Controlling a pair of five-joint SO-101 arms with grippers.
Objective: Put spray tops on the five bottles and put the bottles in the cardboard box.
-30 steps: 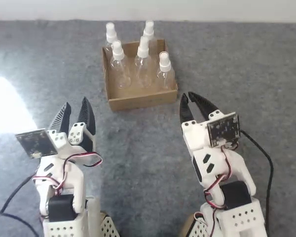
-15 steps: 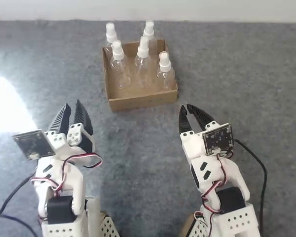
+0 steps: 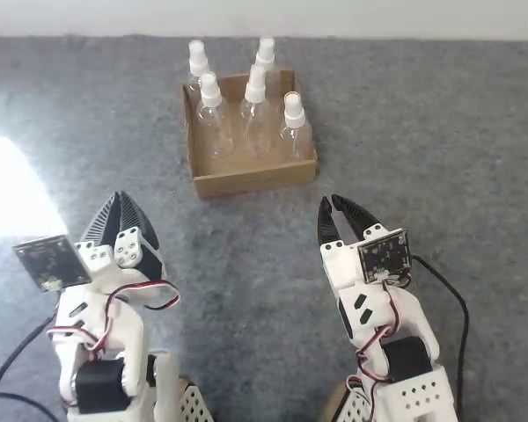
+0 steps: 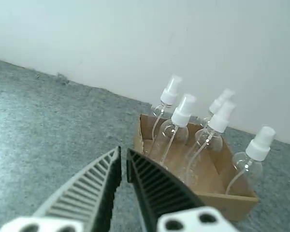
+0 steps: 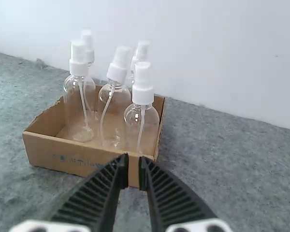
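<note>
All five bottles (image 3: 214,127), spray tops (image 3: 255,83) on, stand in the cardboard box (image 3: 246,180) ahead of both claws. Left claw (image 3: 121,199) and right claw (image 3: 330,203) are pressed together, empty. The task looks finished.

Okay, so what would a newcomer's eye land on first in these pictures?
Probably the five clear bottles with white spray tops, standing together in the cardboard box at the far middle of the grey table. Next, the left gripper and right gripper, both empty, on the near side pointing toward it.
</note>
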